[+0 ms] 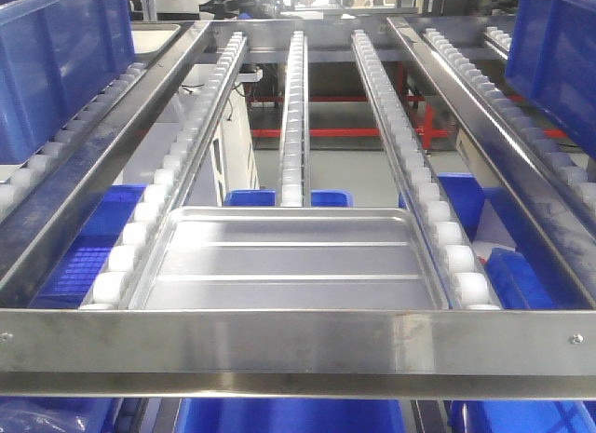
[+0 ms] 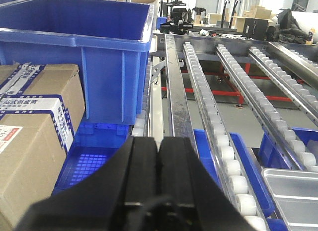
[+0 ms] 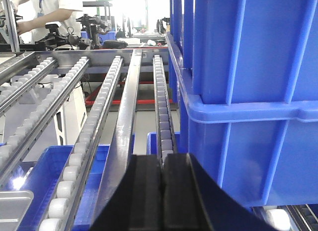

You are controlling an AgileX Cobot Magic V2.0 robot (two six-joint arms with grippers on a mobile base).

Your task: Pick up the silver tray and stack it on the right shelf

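"Where do we find the silver tray?"

"Lying flat on the white roller rails of the rack in front of us, with its near rim just behind the front bar."

"And our pincers?"

"We see the left gripper pressed together, holding nothing. The right gripper is the same, with a blue crate close on its right."

silver tray on roller rails, behind front bar, bins below

Bright even light; glare on silver tray; far background overexposed.
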